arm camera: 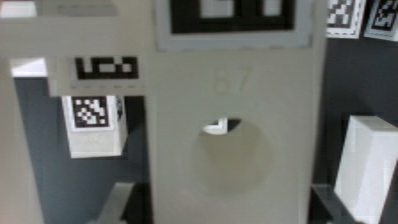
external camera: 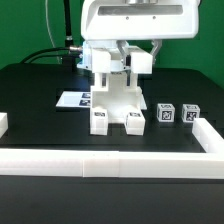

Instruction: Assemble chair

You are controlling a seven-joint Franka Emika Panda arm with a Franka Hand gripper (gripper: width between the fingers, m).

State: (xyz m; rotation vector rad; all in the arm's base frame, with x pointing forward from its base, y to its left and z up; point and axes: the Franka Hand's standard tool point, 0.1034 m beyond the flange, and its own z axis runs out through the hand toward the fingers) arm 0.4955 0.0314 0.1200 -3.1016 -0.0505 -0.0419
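Observation:
A white chair assembly [external camera: 113, 102] stands upright on the black table, with two tagged feet at its base. My gripper [external camera: 112, 70] comes down on its top from above. In the wrist view a tall white panel [arm camera: 231, 120] of that assembly fills the middle, with a small notch in its face. My gripper [arm camera: 231, 208] has its dark fingers [arm camera: 135, 202] pressed against both side edges of the panel, so it is shut on it. Another white part [arm camera: 368, 160] shows beside the panel.
Two small tagged white blocks [external camera: 166, 113] [external camera: 189, 113] stand to the exterior view's right of the assembly. The marker board [external camera: 73, 100] lies behind it on that view's left. A low white wall [external camera: 110, 162] borders the front and sides.

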